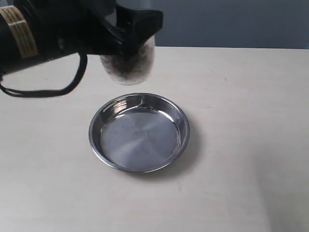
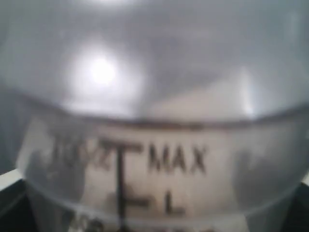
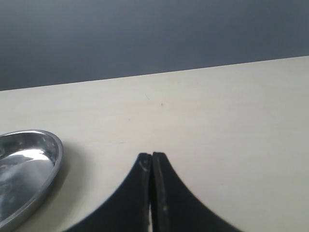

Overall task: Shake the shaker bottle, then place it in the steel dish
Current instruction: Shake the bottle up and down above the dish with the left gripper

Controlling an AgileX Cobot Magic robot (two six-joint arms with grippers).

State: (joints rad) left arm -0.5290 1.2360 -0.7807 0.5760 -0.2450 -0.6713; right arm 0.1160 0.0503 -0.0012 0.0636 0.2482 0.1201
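Observation:
The shaker bottle hangs in the air beyond the far rim of the steel dish, held by my left gripper, which is shut on it. Its clear lower body shows brown bits and looks blurred. In the left wrist view the shaker bottle fills the frame, with the frosted shoulder and printed "MAX" marks. The steel dish sits empty on the table, and its rim shows in the right wrist view. My right gripper is shut with nothing between its fingers, high over the table beside the dish.
The pale table stretches round the dish. A black cable loops under the left arm at the far left. A dark wall runs behind the table's back edge.

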